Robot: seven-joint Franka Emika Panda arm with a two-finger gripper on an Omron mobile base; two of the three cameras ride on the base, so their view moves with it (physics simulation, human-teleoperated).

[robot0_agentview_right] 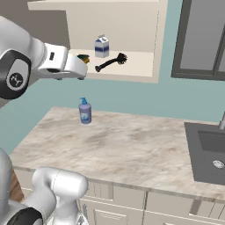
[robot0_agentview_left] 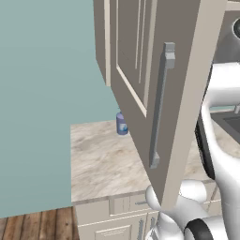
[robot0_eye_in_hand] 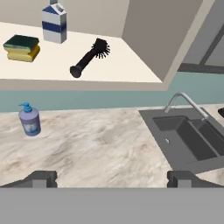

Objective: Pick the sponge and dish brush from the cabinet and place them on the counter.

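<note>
Hand view: soap bottle (robot0_eye_in_hand: 29, 121) label (unreadable)

On the shelf of the one open cabinet (robot0_eye_in_hand: 144, 39) there are three things: one sponge (robot0_eye_in_hand: 21, 47) near the left edge of the shelf, one black dish brush (robot0_eye_in_hand: 89, 57) near the middle of the shelf, and one small white and blue carton (robot0_eye_in_hand: 54, 22) at the back edge.

On the counter (robot0_eye_in_hand: 100, 148) stands one blue soap bottle (robot0_eye_in_hand: 29, 119), close to the back edge on the left side. At the right end of the counter there is one dark sink (robot0_eye_in_hand: 188, 138) with one faucet (robot0_eye_in_hand: 186, 103).

The cabinet door (robot0_agentview_left: 154, 84) has one long grey handle (robot0_agentview_left: 161, 105).
</note>
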